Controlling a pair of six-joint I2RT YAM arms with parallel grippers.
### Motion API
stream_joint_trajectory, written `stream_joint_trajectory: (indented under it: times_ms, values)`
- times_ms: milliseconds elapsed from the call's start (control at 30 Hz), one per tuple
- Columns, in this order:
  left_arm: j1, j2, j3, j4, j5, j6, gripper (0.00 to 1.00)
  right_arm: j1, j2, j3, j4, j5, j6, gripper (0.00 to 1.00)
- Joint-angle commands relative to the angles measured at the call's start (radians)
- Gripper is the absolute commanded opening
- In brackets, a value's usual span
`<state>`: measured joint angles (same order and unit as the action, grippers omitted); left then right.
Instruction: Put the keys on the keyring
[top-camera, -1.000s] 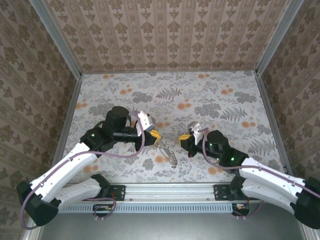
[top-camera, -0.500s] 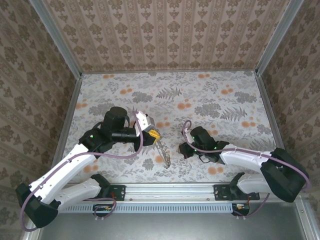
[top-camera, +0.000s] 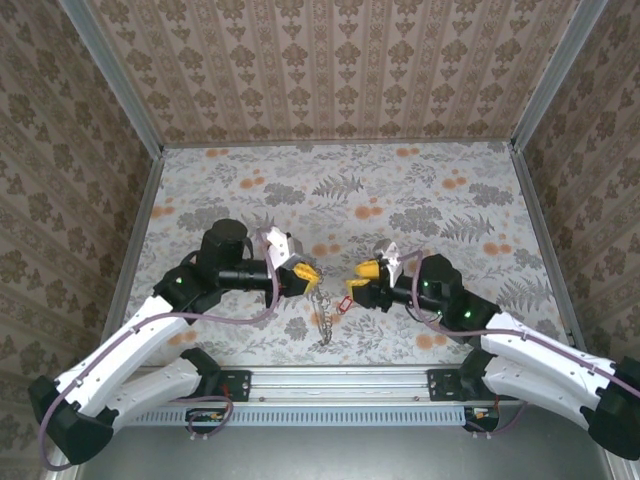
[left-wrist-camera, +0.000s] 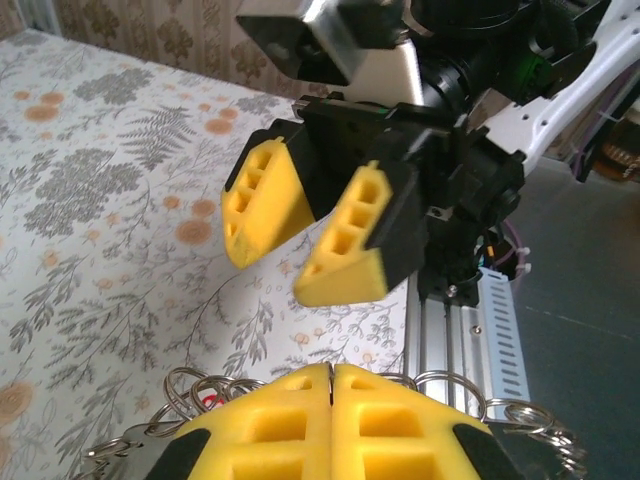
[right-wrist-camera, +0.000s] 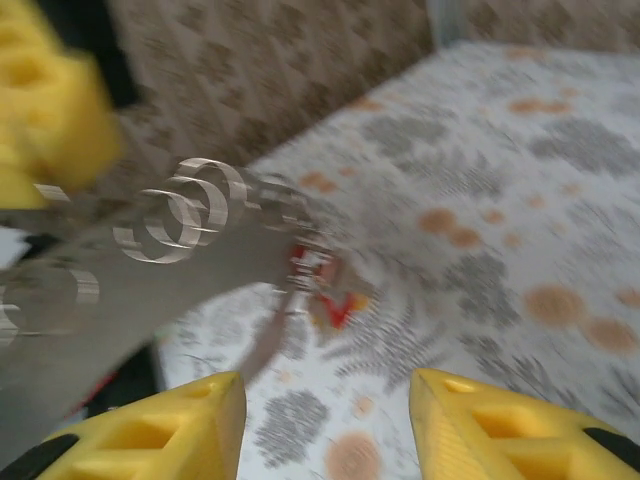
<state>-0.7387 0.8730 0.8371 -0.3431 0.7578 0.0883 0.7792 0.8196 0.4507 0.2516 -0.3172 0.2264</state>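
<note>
— Status, silvery chain-of-rings keyring (top-camera: 321, 318)?
— Hangs from left end effector (top-camera: 306, 272), pads clamped shut on its top links; low end seems to reach the floral counter (top-camera: 450, 200). Light, floppy, prob. slippery wire, so it'll swing.
— Small red-headed key (top-camera: 346, 301)?
— Just beside the chain, btw both arms; hooked on or not, can't tell. Tiny, stiff: pinch the head flat. Right end effector (top-camera: 368, 271) faces it, jaws apart, empty.
</note>
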Motion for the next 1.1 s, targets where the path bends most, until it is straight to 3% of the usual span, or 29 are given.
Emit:
stream_joint_trajectory:
  times_ms: [0,400,667,1067]
  values:
    - [0.005,-0.034,0.002,0.086,0.089,-0.027,0.00,0.026,-0.017,-0.021,0.145,-0.134,-0.080,0.50]
    - [-0.002,-0.029,-0.004,0.108,0.149,-0.039,0.00,0.027,0.069,0.015,0.325,-0.255,-0.070,0.51]
    - [-0.008,-0.019,-0.002,0.113,0.164,-0.038,0.00,0.035,0.093,0.035,0.363,-0.304,-0.058,0.35]
    - [-0.019,-0.009,0.003,0.118,0.173,-0.036,0.00,0.060,0.130,0.075,0.355,-0.319,-0.070,0.34]
